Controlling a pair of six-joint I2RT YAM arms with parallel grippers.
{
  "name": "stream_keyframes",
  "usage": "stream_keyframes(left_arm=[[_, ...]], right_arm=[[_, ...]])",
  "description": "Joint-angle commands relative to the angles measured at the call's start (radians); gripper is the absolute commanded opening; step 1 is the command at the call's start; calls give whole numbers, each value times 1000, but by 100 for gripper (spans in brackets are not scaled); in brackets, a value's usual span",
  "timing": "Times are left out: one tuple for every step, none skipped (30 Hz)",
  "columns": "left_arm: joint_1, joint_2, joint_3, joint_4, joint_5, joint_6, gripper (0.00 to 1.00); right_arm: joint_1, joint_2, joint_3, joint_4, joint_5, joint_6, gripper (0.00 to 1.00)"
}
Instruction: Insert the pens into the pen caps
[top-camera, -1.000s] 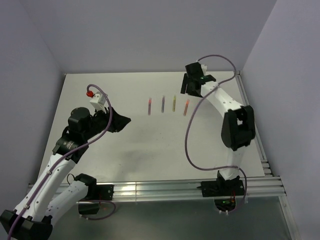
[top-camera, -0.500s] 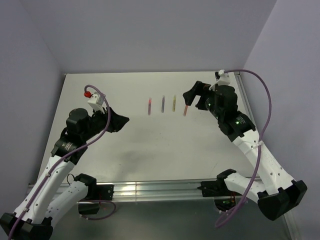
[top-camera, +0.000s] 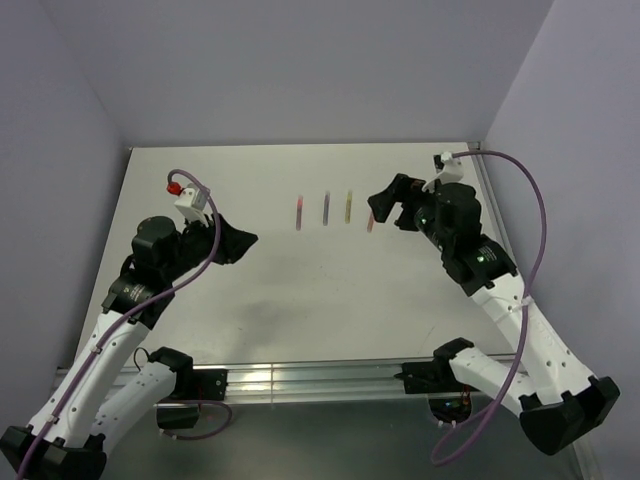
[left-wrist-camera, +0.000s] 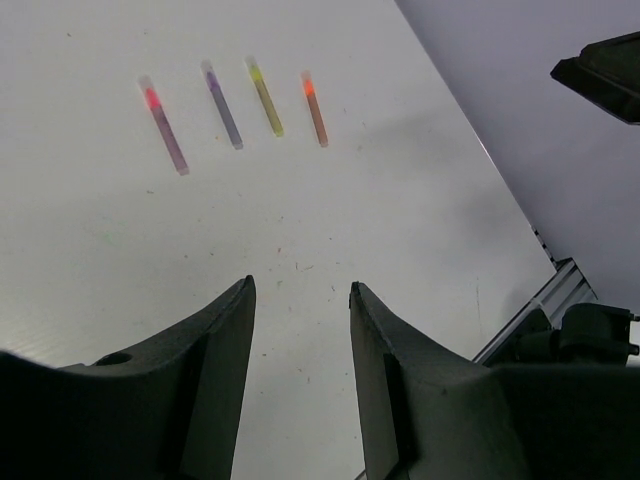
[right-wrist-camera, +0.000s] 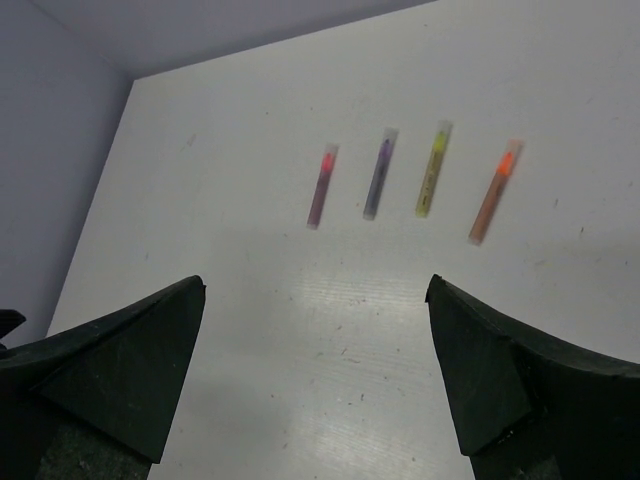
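White table (top-camera: 300, 290) | four pens (left-wrist-camera: 222, 105) in a row | left gripper (left-wrist-camera: 300, 290) parted, empty | right gripper (right-wrist-camera: 315, 290) spread way wide, empty

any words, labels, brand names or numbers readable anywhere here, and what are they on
None: no text can be read in any view.
The four pens show only colour. Any print on them is too small and blurred to make out.
The table, the left arm and the right arm show no lettering.
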Motion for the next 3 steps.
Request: stream_keyframes(left_arm=[[4, -6, 2, 14, -4, 12, 48], [4, -5, 2, 14, -4, 15, 48], [4, -3, 2, 14, -1, 14, 48]], right_arm=[[0, -17, -9, 47, -2, -17, 100], [0, -20, -9, 49, 7, -19, 100], [0, -23, -10, 61, 11, -20, 100]])
